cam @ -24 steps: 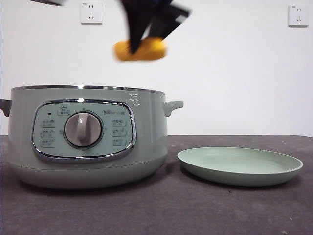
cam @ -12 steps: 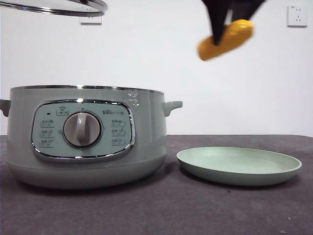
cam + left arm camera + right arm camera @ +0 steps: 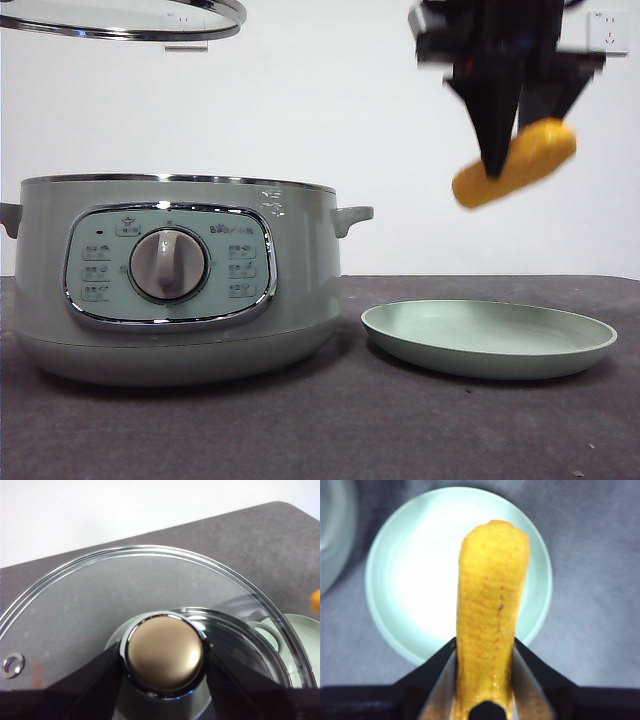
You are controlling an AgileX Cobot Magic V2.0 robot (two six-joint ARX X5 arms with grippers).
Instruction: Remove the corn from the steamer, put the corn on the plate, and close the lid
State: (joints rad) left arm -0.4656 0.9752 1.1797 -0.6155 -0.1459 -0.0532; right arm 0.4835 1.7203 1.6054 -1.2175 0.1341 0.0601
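My right gripper (image 3: 497, 165) is shut on the yellow-orange corn (image 3: 515, 162) and holds it tilted in the air above the pale green plate (image 3: 489, 338). In the right wrist view the corn (image 3: 490, 610) sits between the jaws, over the plate (image 3: 410, 580). My left gripper (image 3: 165, 655) is shut on the knob (image 3: 165, 651) of the glass lid (image 3: 90, 595) and holds it high, above the steamer's left side; the lid's rim (image 3: 120, 20) shows at the front view's top left. The sage-green steamer (image 3: 170, 280) stands open on the left.
The dark grey table (image 3: 320, 430) carries the steamer and plate. A white wall with two sockets (image 3: 608, 30) is behind. The steamer's right handle (image 3: 352, 216) points toward the plate.
My right gripper has carried the corn rightward from over the steamer and lowered it above the plate. The lid has come further into the front view at top left.
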